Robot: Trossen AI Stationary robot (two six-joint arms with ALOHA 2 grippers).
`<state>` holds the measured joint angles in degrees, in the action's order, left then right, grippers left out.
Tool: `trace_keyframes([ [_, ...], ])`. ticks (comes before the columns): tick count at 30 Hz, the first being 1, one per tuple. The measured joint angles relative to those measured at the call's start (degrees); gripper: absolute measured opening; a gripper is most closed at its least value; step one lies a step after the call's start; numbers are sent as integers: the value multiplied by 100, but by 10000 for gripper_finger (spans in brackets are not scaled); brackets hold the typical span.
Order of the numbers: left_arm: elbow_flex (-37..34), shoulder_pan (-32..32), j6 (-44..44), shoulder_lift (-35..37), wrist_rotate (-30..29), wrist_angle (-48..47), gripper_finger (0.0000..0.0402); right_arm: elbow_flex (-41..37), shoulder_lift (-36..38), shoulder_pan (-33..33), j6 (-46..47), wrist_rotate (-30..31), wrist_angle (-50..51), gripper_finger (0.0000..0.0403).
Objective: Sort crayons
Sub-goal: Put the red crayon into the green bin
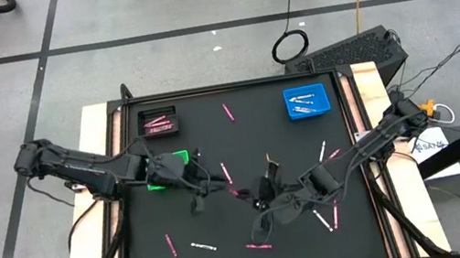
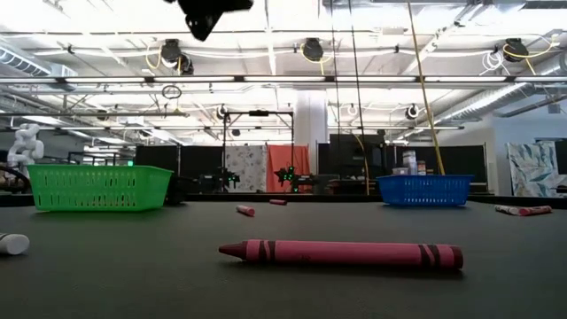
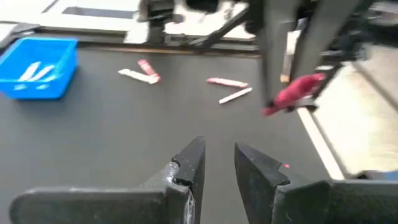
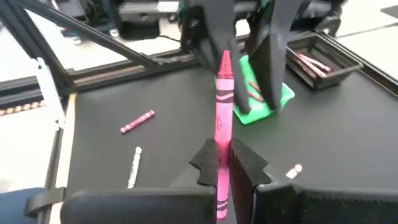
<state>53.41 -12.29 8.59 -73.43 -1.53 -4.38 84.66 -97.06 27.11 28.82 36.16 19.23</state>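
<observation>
Clamping a pink crayon [image 4: 221,124], our right gripper [image 4: 225,163] faces our empty left gripper [image 3: 219,163]; many crayons [image 1: 258,246] remain unsorted.

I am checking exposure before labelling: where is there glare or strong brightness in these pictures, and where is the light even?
Low view: the ceiling lights glare brightly, while the pink crayon lies on the dark table top. High view: even light, no glare on that table top. Left wrist view: the pale table edge looks washed out.
</observation>
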Motion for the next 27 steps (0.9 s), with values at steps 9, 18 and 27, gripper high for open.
trace_keyframes([
  [9,-2,-288,4,-112,481,796,90,2,-4,15,-282,-26,-187,0],
  [18,-2,-313,-1,-118,488,1167,90,4,-2,-17,-506,-26,-447,0],
  [27,-4,-309,-3,-120,215,1260,81,4,0,-184,-560,-41,-486,0],
])
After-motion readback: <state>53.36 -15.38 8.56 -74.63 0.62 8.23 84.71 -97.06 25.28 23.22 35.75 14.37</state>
